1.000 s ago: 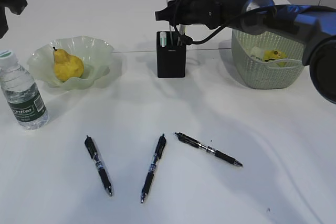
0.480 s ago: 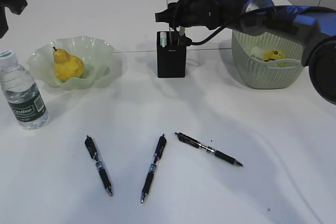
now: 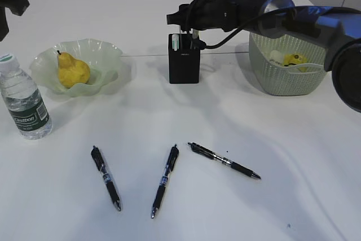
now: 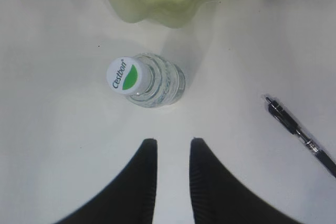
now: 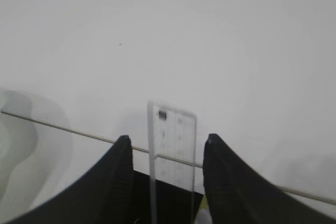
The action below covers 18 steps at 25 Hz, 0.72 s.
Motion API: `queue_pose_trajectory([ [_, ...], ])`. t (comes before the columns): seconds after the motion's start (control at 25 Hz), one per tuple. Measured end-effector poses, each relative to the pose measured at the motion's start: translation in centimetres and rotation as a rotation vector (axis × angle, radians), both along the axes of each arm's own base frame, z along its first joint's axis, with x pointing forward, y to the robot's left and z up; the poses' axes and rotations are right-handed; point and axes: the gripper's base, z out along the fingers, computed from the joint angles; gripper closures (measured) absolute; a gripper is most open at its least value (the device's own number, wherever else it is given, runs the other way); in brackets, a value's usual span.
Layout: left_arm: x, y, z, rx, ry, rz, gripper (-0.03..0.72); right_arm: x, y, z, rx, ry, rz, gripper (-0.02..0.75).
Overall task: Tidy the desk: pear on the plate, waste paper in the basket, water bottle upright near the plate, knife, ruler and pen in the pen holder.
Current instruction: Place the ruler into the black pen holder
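Left gripper [image 4: 169,148] parked above upright bottle [image 4: 149,82], jaws narrowly parted, nothing held. Ruler [image 5: 171,150] seen standing in pen holder [image 3: 184,58], between parted jaws of right gripper [image 5: 165,148], apparently untouched. Straight lift advised, ruler left undisturbed.

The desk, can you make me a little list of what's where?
pear: on the plate
water bottle: upright, beside the plate
waste paper: in the basket
ruler: standing in the pen holder, between the right gripper's fingers
pens: three, lying on the desk
left gripper: above the bottle, holding nothing
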Motion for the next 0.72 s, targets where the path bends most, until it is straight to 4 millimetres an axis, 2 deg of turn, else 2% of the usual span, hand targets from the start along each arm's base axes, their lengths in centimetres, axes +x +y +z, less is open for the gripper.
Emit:
queue_pose_trajectory([
  [0.2, 0.0, 0.0, 0.0, 0.000, 0.000, 0.000, 0.545, 0.0, 0.1, 0.0, 0.033, 0.011, -0.007, 0.329],
  [0.4, 0.0, 0.0, 0.0, 0.000, 0.000, 0.000, 0.545, -0.1, 0.1, 0.1, 0.026, 0.046, -0.008, 0.318],
  [0.52, 0.0, 0.0, 0.0, 0.000, 0.000, 0.000, 0.546, -0.1, 0.1, 1.1, 0.023, 0.058, -0.007, 0.318],
  [0.72, 0.0, 0.0, 0.0, 0.000, 0.000, 0.000, 0.545, -0.7, -0.1, 4.0, 0.013, 0.057, 0.000, 0.318],
])
